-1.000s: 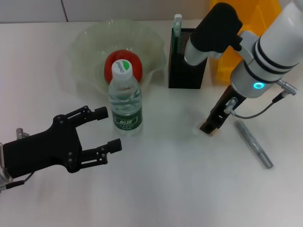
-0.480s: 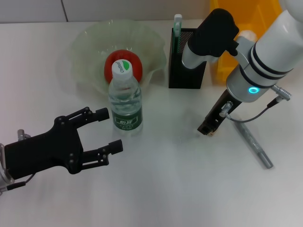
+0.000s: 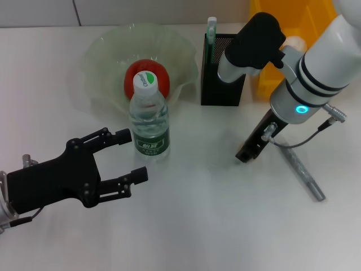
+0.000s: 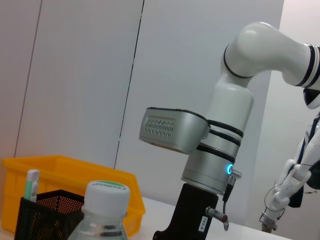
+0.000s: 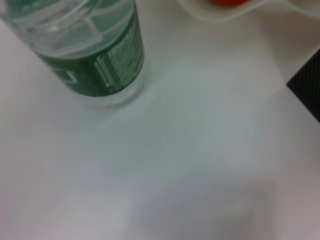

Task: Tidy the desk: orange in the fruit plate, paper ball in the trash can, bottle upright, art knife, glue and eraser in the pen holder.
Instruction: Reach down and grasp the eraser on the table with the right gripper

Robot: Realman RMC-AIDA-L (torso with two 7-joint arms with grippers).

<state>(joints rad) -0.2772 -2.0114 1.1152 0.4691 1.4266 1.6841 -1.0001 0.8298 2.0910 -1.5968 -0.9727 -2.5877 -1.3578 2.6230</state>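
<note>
The bottle stands upright in front of the green fruit plate, where the orange lies. My left gripper is open just left of the bottle, not touching it. My right gripper points down at the table right of centre, beside the grey art knife. A white-and-green glue stick stands in the black pen holder. The eraser is hidden. A pale paper ball shows in the yellow trash can. The right wrist view has the bottle close by.
From the left wrist, the bottle cap, pen holder and yellow bin are in front, with the right arm behind. Bare white table lies along the front edge.
My right gripper has shifted slightly left, and the small brownish thing at its tip now barely shows. The left arm has barely moved.
</note>
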